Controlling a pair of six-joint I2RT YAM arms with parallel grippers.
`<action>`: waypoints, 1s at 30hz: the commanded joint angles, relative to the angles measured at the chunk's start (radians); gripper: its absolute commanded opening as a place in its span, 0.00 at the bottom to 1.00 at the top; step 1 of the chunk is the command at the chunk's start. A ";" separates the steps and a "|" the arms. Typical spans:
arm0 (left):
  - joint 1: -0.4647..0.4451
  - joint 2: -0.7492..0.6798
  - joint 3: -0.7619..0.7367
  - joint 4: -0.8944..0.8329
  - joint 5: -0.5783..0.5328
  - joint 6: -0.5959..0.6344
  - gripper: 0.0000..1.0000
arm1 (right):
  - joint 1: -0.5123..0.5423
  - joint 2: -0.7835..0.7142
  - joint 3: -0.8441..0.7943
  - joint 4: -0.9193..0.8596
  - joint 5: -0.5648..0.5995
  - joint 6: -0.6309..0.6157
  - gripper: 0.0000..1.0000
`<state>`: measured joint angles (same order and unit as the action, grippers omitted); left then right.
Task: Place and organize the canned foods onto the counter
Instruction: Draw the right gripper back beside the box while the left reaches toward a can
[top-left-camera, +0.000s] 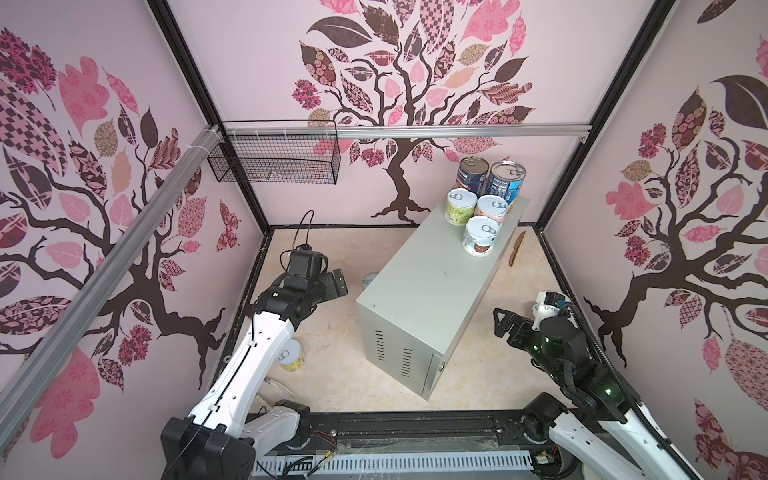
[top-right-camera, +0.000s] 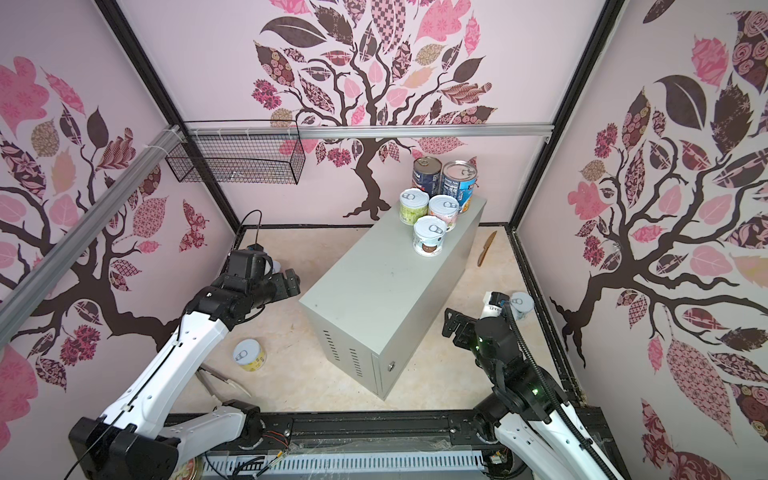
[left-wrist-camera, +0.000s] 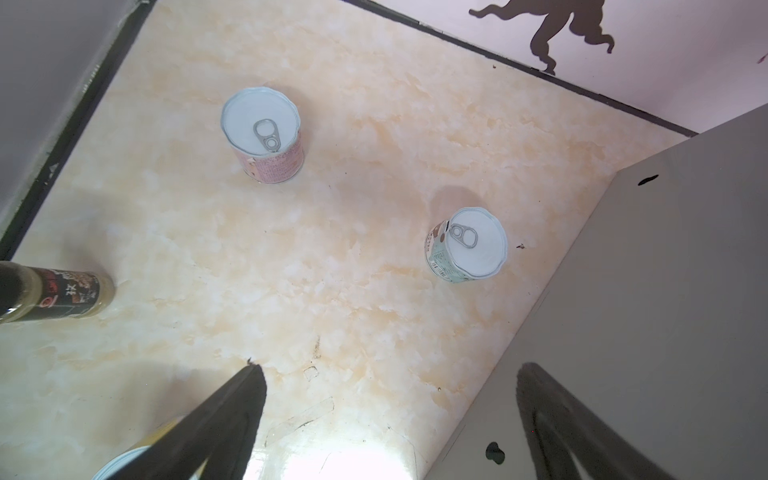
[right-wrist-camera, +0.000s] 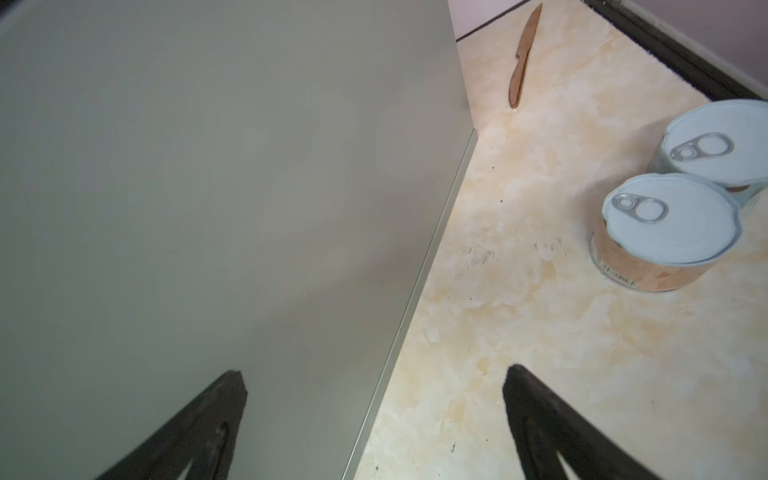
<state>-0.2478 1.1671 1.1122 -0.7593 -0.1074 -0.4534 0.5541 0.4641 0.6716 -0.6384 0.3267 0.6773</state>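
Left gripper (left-wrist-camera: 390, 370) wide open, empty, angled down beside the counter (top-left-camera: 424, 282); right gripper (right-wrist-camera: 374, 371) likewise, at its edge.

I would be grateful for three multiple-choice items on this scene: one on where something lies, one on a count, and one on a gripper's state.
1. Where does the wooden knife lie?
A. On top of the counter
B. On the floor beside the counter
C. Across the lids of the canned foods

2. How many canned foods stand on the counter?
A. Three
B. Eight
C. Five

3. What state is the right gripper in?
A. Open and empty
B. Shut on a can
C. Shut on the knife

Answers:
1 B: the knife lies flat on the floor next to the counter's far end.
2 C: both top views show two tall tins and three short ones on the counter.
3 A: the right wrist view shows its jaws spread with nothing between them.
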 joint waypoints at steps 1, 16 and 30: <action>0.039 0.061 0.055 0.077 0.098 0.012 0.98 | 0.001 0.033 0.007 0.024 -0.012 0.022 1.00; 0.048 0.444 0.271 0.141 0.293 0.030 0.98 | -0.282 0.152 -0.092 0.099 -0.284 0.036 1.00; 0.002 0.646 0.373 0.125 0.317 0.046 0.98 | -0.299 0.305 -0.109 0.236 -0.308 0.046 1.00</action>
<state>-0.2195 1.7977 1.4105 -0.6338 0.2222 -0.4248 0.2604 0.7586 0.5488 -0.4351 0.0280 0.7334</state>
